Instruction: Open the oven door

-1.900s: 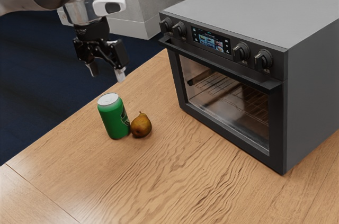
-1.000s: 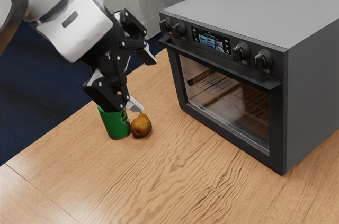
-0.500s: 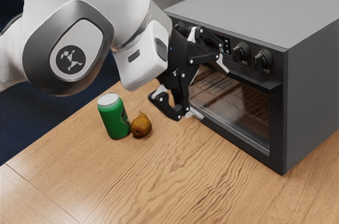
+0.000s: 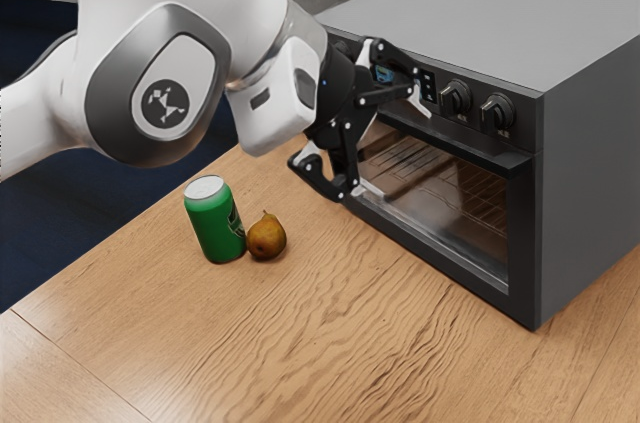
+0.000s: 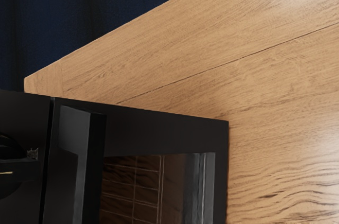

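My gripper [image 4: 397,147] stands open in the exterior view, in front of the oven door's left half, its two fingers spread one above the other with nothing seen between them. The dark oven door [image 4: 520,233] is shut against the oven [image 4: 590,173]. Its handle [image 4: 480,145] runs along the top of the door; the hand covers the handle's left part, and contact cannot be told. In the wrist view, the handle [image 5: 87,166] stands out from the door [image 5: 169,131], beside the glass and the racks inside.
On the wooden table [image 4: 260,343], a green can [image 4: 214,225] and a brown pear [image 4: 266,237] stand close together, at the exterior view's left of the oven. Control knobs [image 4: 456,97] stick out above the handle. The table's edge [image 5: 127,25] crosses the wrist view.
My arm has swung from the exterior view's upper left to the oven's front, and the hand has turned toward the door. Over the last half second it has risen slightly. Can, pear and door look unmoved.
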### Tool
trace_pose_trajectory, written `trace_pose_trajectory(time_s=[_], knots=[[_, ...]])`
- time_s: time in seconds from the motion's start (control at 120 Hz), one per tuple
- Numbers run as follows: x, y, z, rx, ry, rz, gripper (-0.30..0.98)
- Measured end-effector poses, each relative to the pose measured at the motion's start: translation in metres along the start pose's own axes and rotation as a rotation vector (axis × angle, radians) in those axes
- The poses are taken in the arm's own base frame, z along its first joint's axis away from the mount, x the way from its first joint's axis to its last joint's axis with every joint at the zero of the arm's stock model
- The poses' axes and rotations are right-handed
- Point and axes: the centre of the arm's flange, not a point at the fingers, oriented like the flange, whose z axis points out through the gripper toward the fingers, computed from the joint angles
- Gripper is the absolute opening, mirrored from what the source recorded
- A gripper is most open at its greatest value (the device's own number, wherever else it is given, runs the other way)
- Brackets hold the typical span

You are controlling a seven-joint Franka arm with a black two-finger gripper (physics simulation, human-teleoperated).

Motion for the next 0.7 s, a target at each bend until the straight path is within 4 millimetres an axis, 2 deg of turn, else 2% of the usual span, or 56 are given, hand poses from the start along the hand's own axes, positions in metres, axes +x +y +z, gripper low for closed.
trace_pose_trajectory(time_s=[0.075,0.2,0.275,0.7], knots=[[-0.009,-0.002,0.006,0.001,-0.001,-0.004,0.69],[-0.061,-0.006,0.016,-0.003,-0.031,-0.057,0.69],[-0.078,-0.013,0.025,-0.003,-0.029,-0.069,0.69],[-0.097,-0.036,0.060,-0.002,0.000,-0.051,0.69]])
